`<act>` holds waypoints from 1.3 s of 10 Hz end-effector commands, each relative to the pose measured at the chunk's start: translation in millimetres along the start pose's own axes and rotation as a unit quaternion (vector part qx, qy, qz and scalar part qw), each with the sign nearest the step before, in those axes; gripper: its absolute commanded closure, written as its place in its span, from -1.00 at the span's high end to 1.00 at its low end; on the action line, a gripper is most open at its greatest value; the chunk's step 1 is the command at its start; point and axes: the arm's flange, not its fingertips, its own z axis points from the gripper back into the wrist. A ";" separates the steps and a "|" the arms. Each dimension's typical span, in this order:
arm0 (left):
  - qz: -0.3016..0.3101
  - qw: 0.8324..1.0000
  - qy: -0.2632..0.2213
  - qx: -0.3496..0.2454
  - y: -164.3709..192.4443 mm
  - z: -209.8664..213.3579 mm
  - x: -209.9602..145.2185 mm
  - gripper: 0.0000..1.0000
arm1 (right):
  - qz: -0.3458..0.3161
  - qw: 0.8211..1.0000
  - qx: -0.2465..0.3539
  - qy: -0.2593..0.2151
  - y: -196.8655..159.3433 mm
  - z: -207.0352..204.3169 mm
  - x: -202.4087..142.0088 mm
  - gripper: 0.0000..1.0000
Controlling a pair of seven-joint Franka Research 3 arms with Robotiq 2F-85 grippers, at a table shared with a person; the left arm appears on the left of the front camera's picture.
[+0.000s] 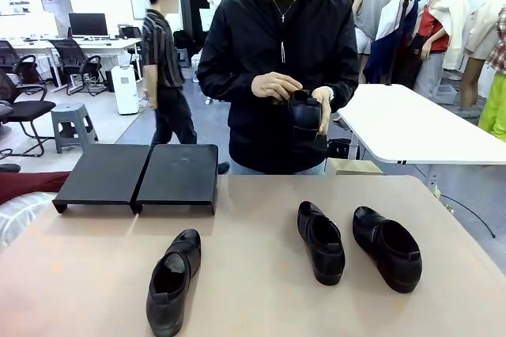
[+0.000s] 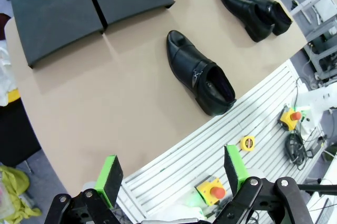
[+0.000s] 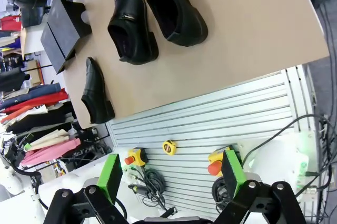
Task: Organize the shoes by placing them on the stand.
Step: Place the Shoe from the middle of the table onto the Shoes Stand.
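Gaping open, left hand (image 2: pixel 172 169) and right hand (image 3: pixel 171 171); front view: person (image 1: pixel 245 44) cradling one shoe (image 1: pixel 304 111).

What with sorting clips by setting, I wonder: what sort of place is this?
Likely a robotics lab in an open office: a desk monitor, office chairs, and emergency-stop buttons on a slatted base.

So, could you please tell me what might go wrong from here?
The middle shoe and the rightmost shoe lie close together, so the open right pincer may nudge one while taking the other. The person's hands hold the fourth shoe near the stand, where a reaching arm might meet them.
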 end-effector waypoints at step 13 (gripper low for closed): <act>0.111 0.962 0.179 0.177 -298.7 -264.8 12.0 1.00 | 0.012 1.000 0.007 0.004 -0.6 2.7 -0.5 1.00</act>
